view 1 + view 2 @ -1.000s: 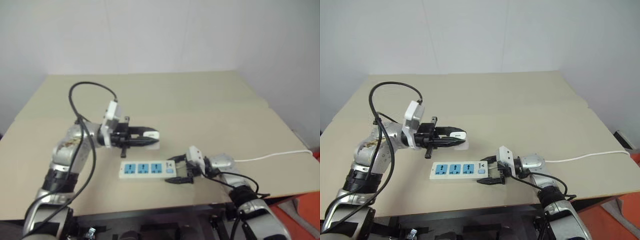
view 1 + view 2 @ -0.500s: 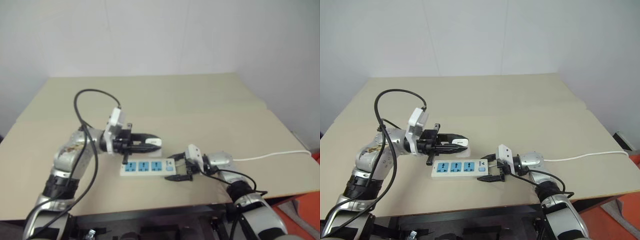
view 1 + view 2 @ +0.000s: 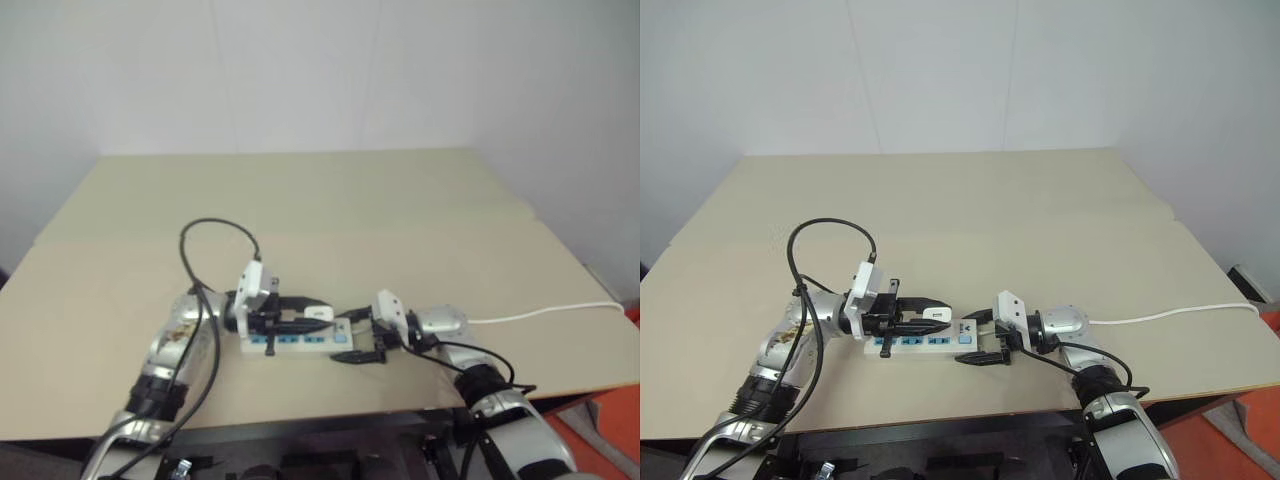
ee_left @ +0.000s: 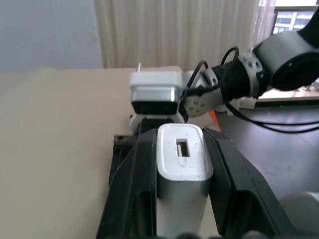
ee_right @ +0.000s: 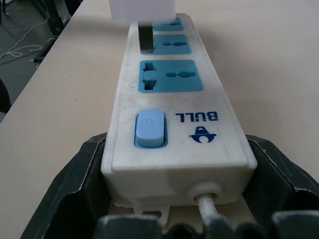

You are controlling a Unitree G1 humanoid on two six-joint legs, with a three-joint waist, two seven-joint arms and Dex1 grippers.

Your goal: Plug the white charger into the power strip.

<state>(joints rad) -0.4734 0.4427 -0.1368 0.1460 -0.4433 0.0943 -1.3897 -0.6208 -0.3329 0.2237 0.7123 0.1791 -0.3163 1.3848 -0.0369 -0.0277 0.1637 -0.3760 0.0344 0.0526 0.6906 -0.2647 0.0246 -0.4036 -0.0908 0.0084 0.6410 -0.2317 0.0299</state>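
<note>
My left gripper (image 3: pixel 940 318) is shut on the white charger (image 4: pixel 180 149), one black finger (image 4: pixel 142 169) on each side of it. It holds the charger level just over the power strip (image 3: pixel 925 343), a white bar with three blue sockets lying near the table's front edge. The charger (image 5: pixel 141 10) hangs over the socket nearest the switch and its dark prong (image 5: pixel 145 37) is still above that socket's face. My right gripper (image 3: pixel 980 340) is shut on the switch end of the strip (image 5: pixel 172 119), its fingers (image 5: pixel 75 169) against both sides.
The strip's thin white cord (image 3: pixel 1170 315) runs right across the beige table (image 3: pixel 1040 210) to its right edge. A black cable (image 3: pixel 830 235) loops above my left arm. A white wall stands behind the table.
My left gripper has come down and slightly right with the charger, from well above the table to just over the strip. The right gripper has stayed on the strip's end.
</note>
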